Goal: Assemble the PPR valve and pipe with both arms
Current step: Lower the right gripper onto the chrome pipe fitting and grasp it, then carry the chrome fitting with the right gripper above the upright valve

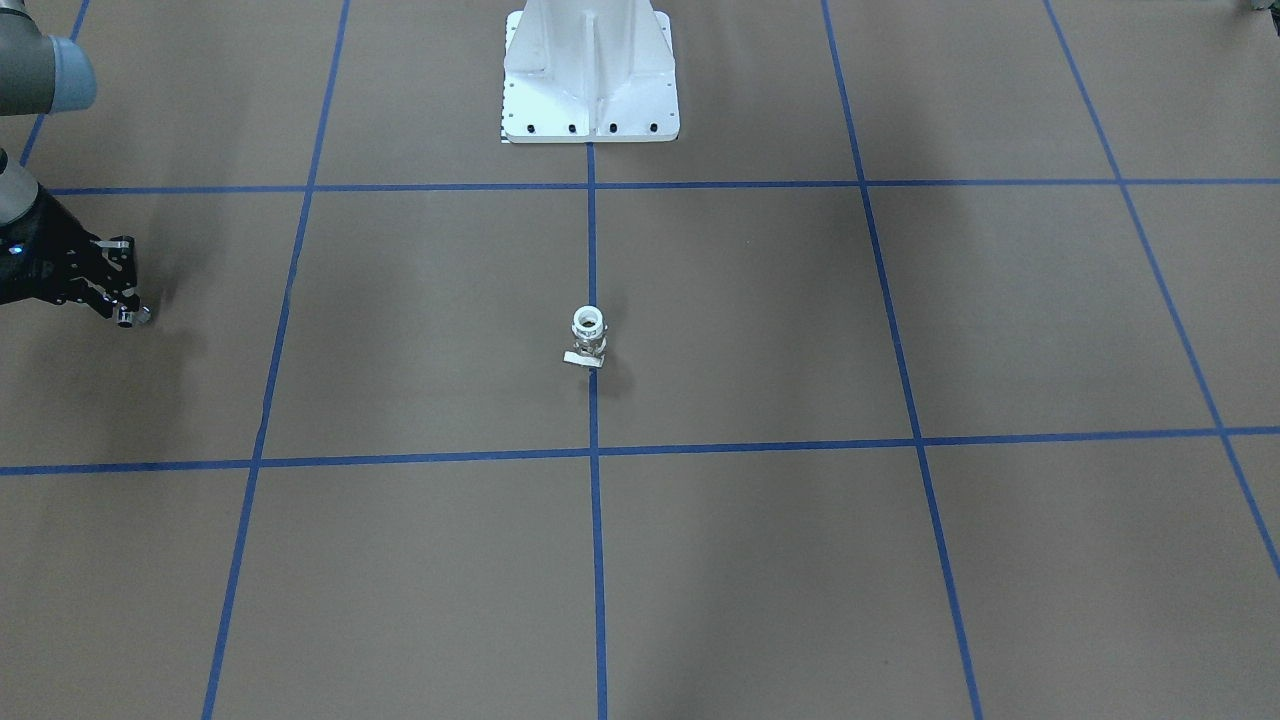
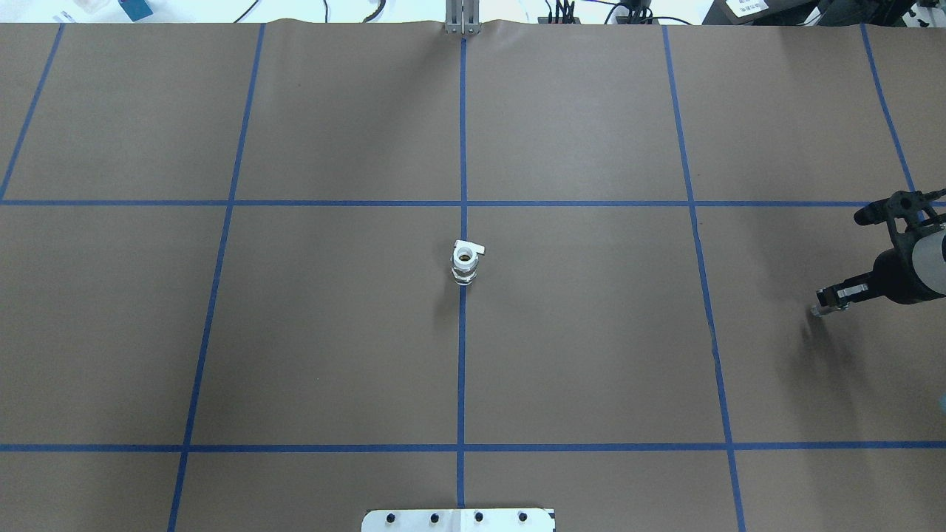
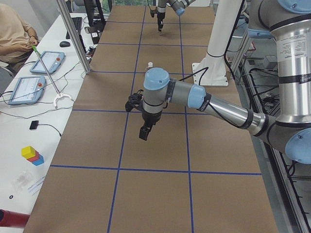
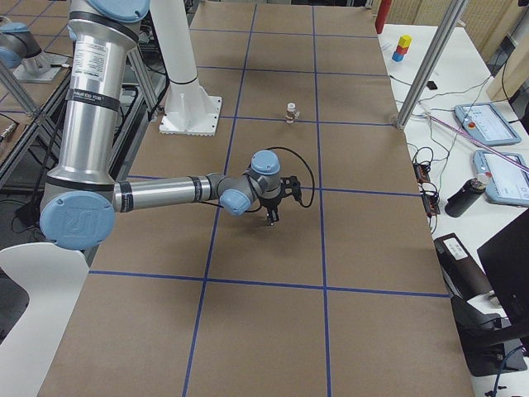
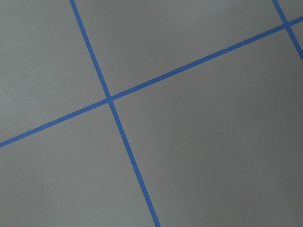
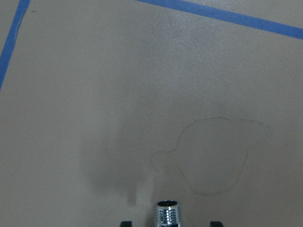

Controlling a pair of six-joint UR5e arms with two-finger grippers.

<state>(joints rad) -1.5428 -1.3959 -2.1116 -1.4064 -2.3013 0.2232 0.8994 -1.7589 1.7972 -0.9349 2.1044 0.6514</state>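
Right at the lens of the right wrist camera, the pipe (image 6: pixel 168 213) shows its threaded chrome end poking up from the bottom edge. You can read the right gripper (image 2: pixel 826 297) as pinching it clear of the table (image 2: pixel 591 332), out at the robot's right side. Treat that elbow as rigid, light and slick. Polished metal can twist between the pads, so you probably want it held across the bend with the threaded end left free to mate.

Farther off, at the table's middle, the PPR valve (image 2: pixel 465 264) stands upright on the central blue tape line (image 2: pixel 462 369). Its white ring end is up and its pale handle tab points away from the robot. Nothing touches it. It looks small and stiff, and tall for its footprint, so a sideways nudge would probably tip it. Take hold on the silvery metal body below the white ring, jaws clear of the tab.

Farthest from the pipe, the left gripper (image 3: pixel 144 132) hangs above the table at the robot's left end, well apart from the valve. Only the side view shows it, so you cannot tell whether its fingers are spread or pressed together. Its wrist camera sees only crossing tape lines.
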